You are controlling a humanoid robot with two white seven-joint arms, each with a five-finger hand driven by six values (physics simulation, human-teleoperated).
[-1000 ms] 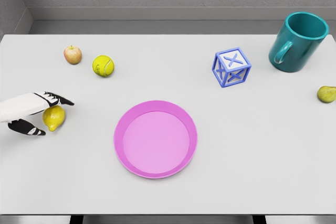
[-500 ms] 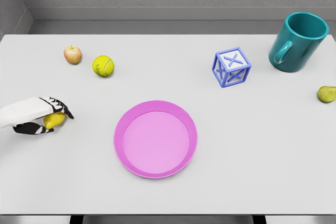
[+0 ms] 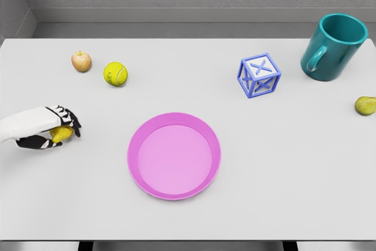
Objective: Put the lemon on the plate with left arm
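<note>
Head view, left to right: left hand (image 3: pixel 42 127) at the worktop's (image 3: pixel 294 180) left edge, fingers (image 3: pixel 66 116) clamped on the lemon (image 3: pixel 61 134); apple (image 3: pixel 81 61) and tennis ball (image 3: pixel 116 73) toward the far edge; pink plate (image 3: pixel 136 145) mid-worktop; blue cube (image 3: pixel 259 75); teal mug (image 3: pixel 333 47) at the far right corner; pear (image 3: pixel 365 105) at the right edge.

One plate (image 3: pixel 174 156) sits at the centre. One apple (image 3: pixel 81 61) and one ball (image 3: pixel 116 73) lie at ten o'clock, one lemon (image 3: pixel 60 134) at nine, one cube (image 3: pixel 259 75) and one mug (image 3: pixel 333 46) at two, one pear (image 3: pixel 365 105) at three.
</note>
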